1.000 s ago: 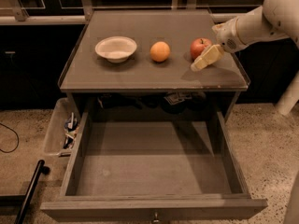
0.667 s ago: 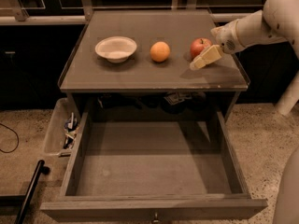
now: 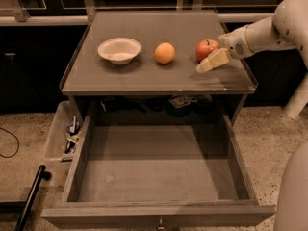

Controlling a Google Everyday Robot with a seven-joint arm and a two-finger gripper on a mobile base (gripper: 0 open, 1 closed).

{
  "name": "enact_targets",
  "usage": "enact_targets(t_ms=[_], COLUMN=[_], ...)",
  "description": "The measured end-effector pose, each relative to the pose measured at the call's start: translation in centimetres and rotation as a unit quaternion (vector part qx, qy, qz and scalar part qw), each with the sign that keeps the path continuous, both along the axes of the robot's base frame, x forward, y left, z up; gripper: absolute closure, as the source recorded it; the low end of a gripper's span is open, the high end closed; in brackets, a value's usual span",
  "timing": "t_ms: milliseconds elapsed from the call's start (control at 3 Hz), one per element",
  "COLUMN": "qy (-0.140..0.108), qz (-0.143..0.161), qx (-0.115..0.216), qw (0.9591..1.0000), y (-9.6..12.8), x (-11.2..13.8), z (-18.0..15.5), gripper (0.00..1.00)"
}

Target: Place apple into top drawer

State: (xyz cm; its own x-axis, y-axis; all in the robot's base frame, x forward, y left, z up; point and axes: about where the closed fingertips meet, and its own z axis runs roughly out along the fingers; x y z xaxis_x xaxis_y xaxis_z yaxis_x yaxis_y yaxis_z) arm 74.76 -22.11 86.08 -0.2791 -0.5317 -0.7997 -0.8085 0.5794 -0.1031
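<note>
At far left we see a clear plastic bin [image 3: 57, 137] on the floor, holding a few small items. Beside it the top drawer [image 3: 159, 210] stands pulled open below the surface [image 3: 144, 78], its flat bottom bare. On the surface, we find a white bowl [image 3: 119, 49], then an orange [image 3: 165, 53], then the apple [image 3: 206, 49] near the right edge. The tool [image 3: 212, 61] sits right against the apple's right front side, reaching in from the right; it is spread wide.
</note>
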Motion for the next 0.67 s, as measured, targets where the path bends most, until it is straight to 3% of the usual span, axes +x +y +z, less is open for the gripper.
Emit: enact_targets(t_ms=[667], qy=[0.000], qz=[0.000], qx=[0.000], qw=[1.0000], y=[0.01], x=[0.01], z=[-0.01], gripper=[0.43])
